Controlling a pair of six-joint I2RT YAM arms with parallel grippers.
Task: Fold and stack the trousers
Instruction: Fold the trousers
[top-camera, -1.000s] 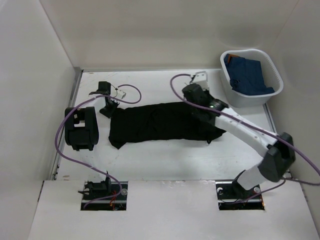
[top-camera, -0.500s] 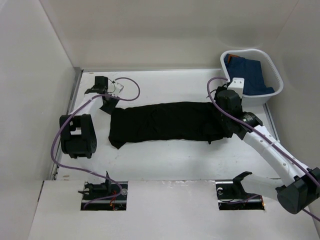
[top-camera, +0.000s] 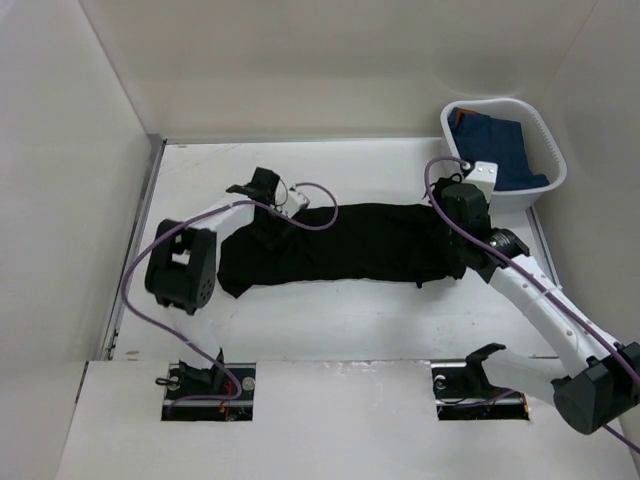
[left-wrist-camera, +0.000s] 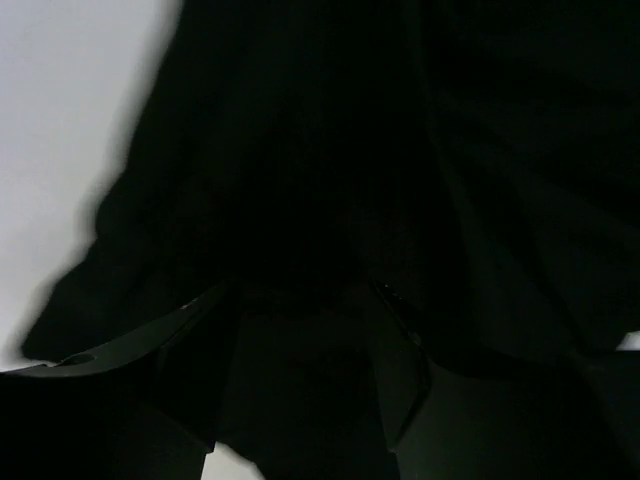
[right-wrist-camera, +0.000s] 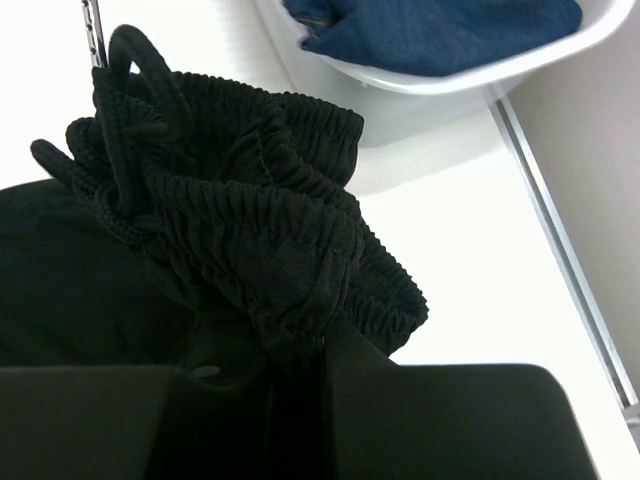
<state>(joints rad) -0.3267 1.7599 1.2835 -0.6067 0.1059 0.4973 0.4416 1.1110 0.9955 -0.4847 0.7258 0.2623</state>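
One pair of soft black trousers (top-camera: 340, 245) flat across white table (top-camera: 350, 315) | right end effector (right-wrist-camera: 296, 352) clamped on elastic waistband (right-wrist-camera: 290, 210), beside white plastic basket (top-camera: 548, 135) of blue cloth (top-camera: 495, 150) | left end effector (top-camera: 268, 228) over leg end, half open

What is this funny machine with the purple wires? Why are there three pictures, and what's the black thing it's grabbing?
It is a robot with two arms bolted to a white table. Each arm ends in a hand with two fingers. The big picture comes from a camera up above. The other two come from little cameras on the wrists, so each shows its own hand up close. The long black thing on the table is a pair of trousers. The right hand pinches their stretchy waistband. The left hand is over the leg end with its fingers apart. That picture is too dark to tell if it touches the cloth. In the back corner stands a white basket with a blue garment inside.
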